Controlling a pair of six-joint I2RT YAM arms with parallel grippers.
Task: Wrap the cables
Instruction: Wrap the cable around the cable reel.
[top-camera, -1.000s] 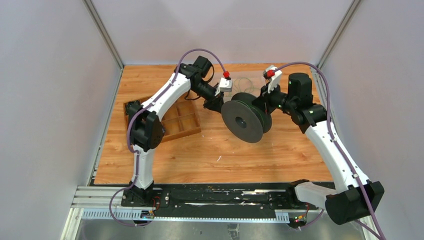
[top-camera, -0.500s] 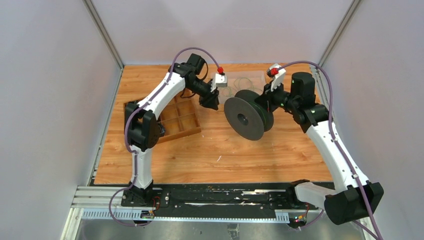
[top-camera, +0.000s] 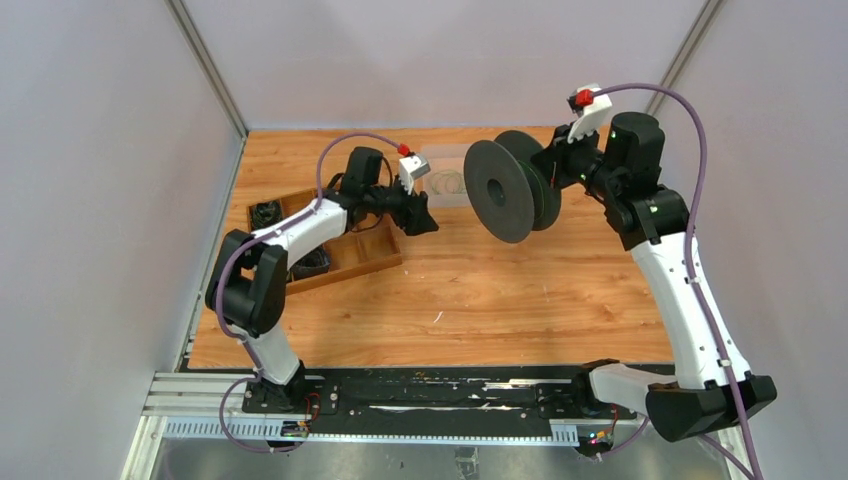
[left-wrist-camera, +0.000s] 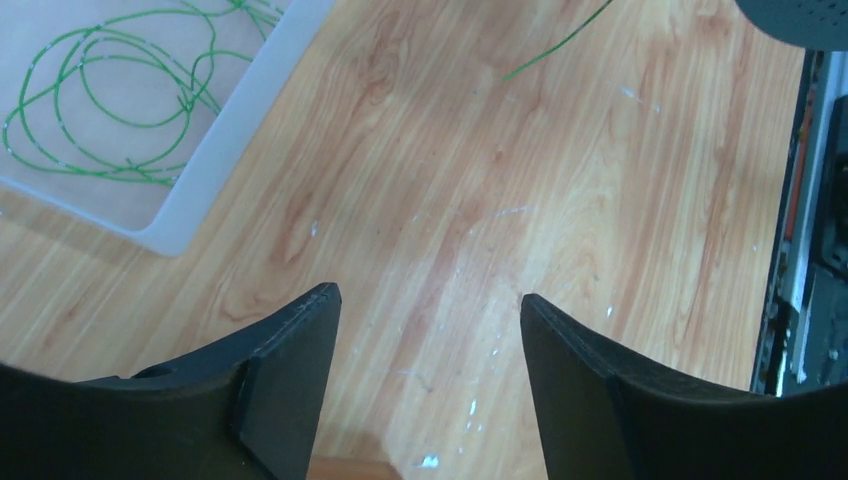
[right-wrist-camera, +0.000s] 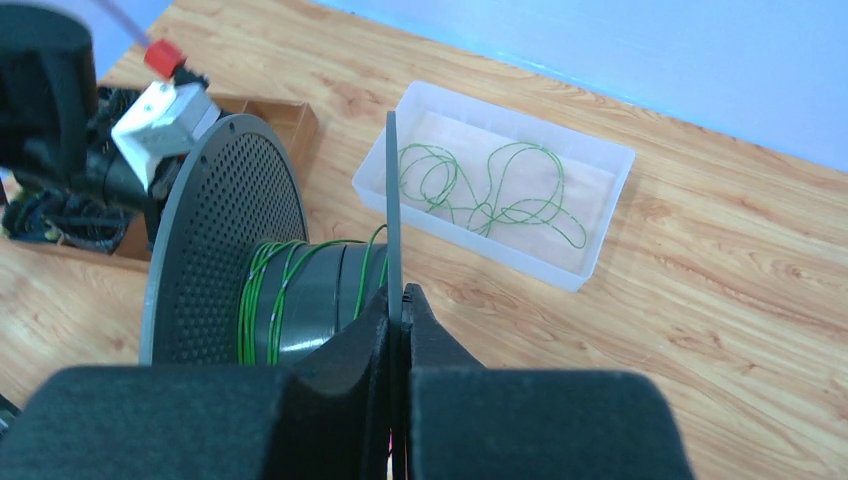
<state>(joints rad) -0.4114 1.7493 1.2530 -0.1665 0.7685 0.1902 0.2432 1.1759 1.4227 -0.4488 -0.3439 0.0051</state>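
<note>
Just now spread the left gripper (left-wrist-camera: 428, 296) apart, empty, and backed off from the spool (right-wrist-camera: 225, 230); kept the right gripper (right-wrist-camera: 393, 298) pinched on its flange, lifted higher. Left most cables (right-wrist-camera: 478, 212) loose in the tray (right-wrist-camera: 500, 255), only a few turns wound.

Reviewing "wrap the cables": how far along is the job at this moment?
Done: a few turns of green cable sit on the spool. In hand: the right hand pinches the spool's flange, while the left hand is open and empty. Left: loose cable loops lie in the clear tray, not yet wound on.
</note>
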